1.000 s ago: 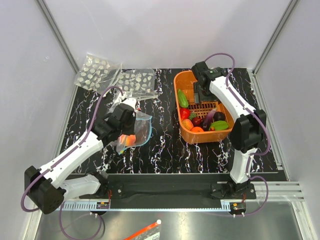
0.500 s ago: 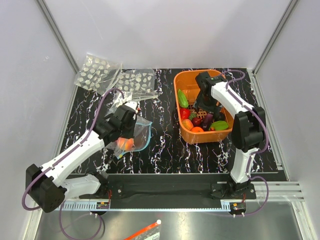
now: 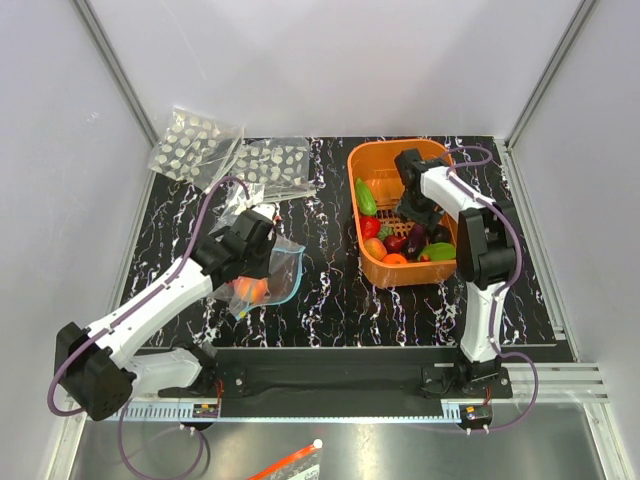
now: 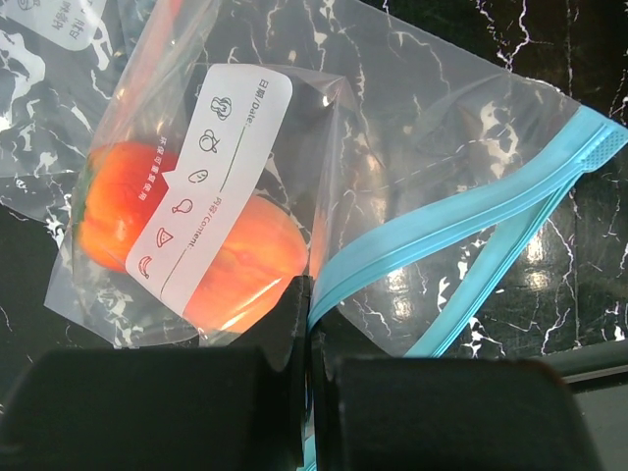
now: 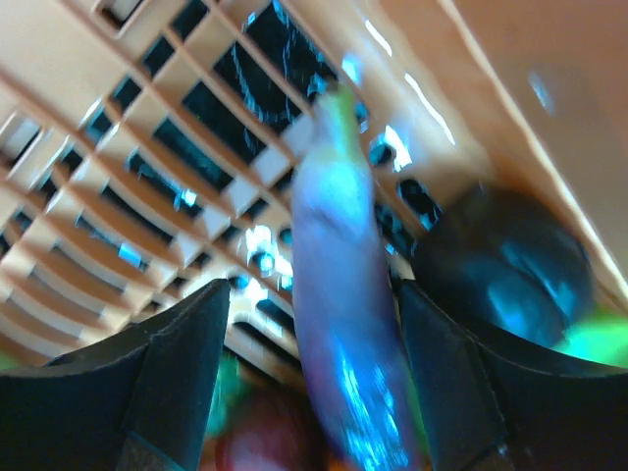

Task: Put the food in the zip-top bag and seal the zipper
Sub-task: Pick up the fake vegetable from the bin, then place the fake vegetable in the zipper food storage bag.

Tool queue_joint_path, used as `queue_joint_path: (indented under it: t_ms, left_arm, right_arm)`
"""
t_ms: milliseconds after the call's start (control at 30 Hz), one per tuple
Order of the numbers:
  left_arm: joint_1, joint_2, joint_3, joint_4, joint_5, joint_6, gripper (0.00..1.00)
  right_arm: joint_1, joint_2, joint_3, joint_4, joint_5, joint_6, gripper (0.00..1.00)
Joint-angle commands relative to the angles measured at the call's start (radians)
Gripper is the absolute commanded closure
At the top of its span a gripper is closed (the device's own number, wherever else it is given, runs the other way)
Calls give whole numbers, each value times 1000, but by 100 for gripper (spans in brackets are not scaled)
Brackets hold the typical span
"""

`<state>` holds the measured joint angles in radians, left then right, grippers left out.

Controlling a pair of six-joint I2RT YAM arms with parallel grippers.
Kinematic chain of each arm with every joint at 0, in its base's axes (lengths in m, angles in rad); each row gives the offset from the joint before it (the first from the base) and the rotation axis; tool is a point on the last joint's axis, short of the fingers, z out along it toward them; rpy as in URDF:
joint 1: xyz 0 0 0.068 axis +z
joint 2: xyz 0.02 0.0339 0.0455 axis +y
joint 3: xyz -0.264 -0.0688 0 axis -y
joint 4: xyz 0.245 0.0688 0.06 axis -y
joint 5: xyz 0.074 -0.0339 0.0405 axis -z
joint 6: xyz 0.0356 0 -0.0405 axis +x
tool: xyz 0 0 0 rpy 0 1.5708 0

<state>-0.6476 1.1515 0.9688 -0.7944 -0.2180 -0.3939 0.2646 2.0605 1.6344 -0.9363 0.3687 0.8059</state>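
Observation:
The zip-top bag (image 3: 288,262) lies left of centre with two red-orange food pieces (image 4: 245,255) inside. My left gripper (image 4: 312,294) is shut on the teal zipper (image 4: 461,211) partway along one side of the mouth, and the rest of the strip gapes apart. In the top view that left gripper (image 3: 262,236) sits over the bag's back edge. My right gripper (image 5: 309,304) is down in the orange basket (image 5: 118,196), open, with a purple eggplant (image 5: 339,294) between its fingers and a dark plum piece (image 5: 500,265) beside it. Red (image 3: 370,227) and green (image 3: 440,250) food lie in the basket.
The orange basket (image 3: 385,172) stands at the right on the black marbled mat. Two clear packets with white dots (image 3: 195,140) (image 3: 275,160) lie at the back left. A clear bag with a red strip (image 3: 290,465) lies in front of the arm bases. Enclosure walls stand close round.
My right gripper has dropped from the back of the basket onto the food pile, and its jaws have narrowed round the eggplant. The left gripper has shifted the bag slightly.

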Motion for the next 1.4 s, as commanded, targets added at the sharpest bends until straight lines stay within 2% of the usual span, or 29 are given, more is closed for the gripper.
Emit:
queue_joint_path:
  t_ms: [0, 100, 133, 167, 200, 567, 700, 833, 967, 1167, 1367]
  left_arm:
    - [3, 4, 45, 6, -4, -13, 100]
    - [3, 2, 57, -8, -18, -3, 100]
    - [3, 2, 62, -12, -23, -2, 100]
    - [3, 2, 70, -20, -30, 1, 100]
    - [3, 4, 70, -23, -34, 3, 100]
    - [3, 16, 140, -71, -29, -3, 100]
    - [5, 33, 192, -100, -20, 6, 100]
    - [8, 56, 251, -150, -12, 3, 100]
    - [19, 71, 300, -166, 26, 1, 100]
    - [38, 122, 378, -167, 100, 1, 100]
    - [65, 168, 410, -144, 204, -26, 100]
  right_arm:
    - [-10, 32, 15, 39, 78, -27, 24]
    - [-11, 30, 8, 56, 66, -37, 37]
    - [-11, 24, 7, 56, 64, -39, 43]
    - [-11, 7, 8, 65, 61, -51, 57]
    - [-11, -5, 11, 70, 61, -60, 61]
    - [2, -256, 134, 1, 58, -149, 62]
    - [22, -318, 179, 33, -84, -221, 70]
    - [123, -315, 325, -22, -143, -267, 71]
    - [266, -277, 426, -56, -183, -211, 71]
    - [367, -296, 374, 42, -238, -38, 73]
    - [482, -309, 329, 154, -295, -31, 72]
